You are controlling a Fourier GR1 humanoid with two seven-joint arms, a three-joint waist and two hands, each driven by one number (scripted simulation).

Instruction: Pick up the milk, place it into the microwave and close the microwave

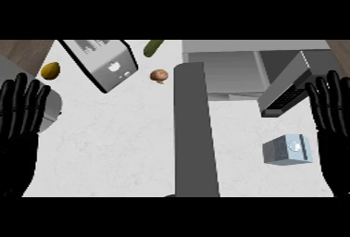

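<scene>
Pale blue-grey milk carton (287,150) on the white speckled surface (123,148), near its right edge, just left of the black right hand (333,120). Fingers there straight, upright, gripping nothing; black left hand (21,115) equally open at the far left. Likely hazard: tipping the carton with a sideways reach, or clipping the dark grey upright panel (195,129) nearby.

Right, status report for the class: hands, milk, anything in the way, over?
Both hands open: left hand at left edge, right hand at right edge. Milk on counter, ungrasped, near right hand. Microwave door open, standing left of milk.
</scene>
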